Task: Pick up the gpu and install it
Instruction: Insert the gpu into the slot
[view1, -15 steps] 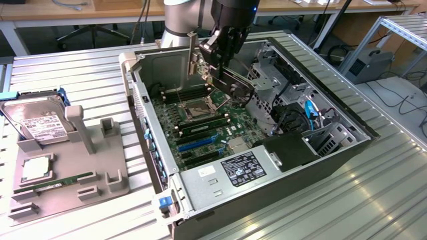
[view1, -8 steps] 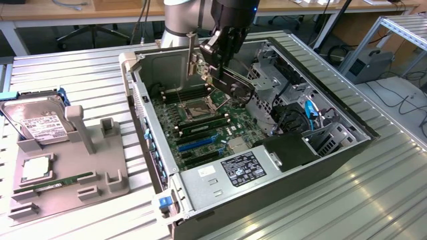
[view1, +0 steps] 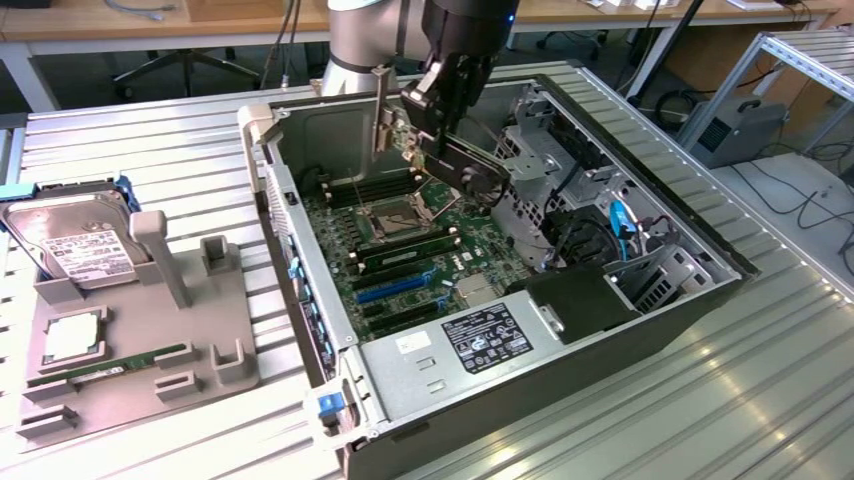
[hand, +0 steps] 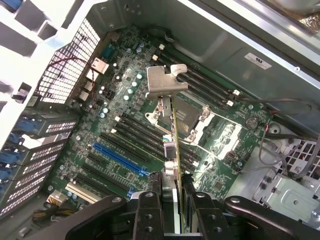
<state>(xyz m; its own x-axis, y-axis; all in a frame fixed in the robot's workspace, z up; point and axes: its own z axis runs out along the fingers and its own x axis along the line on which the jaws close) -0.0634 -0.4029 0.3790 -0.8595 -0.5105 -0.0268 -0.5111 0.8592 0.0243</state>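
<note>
The jaws are clamped on the gpu (view1: 457, 160) (hand: 175, 145), holding it on edge in the air above the motherboard (view1: 400, 250) inside the open computer case (view1: 271, 190), toward twelve o'clock in the exterior view. Its silver bracket (hand: 166, 82) points away from the jaws. A hard drive (view1: 78, 245) rests in a grey holder (view1: 134, 350) on the table (view1: 174, 130) at nine o'clock.
</note>
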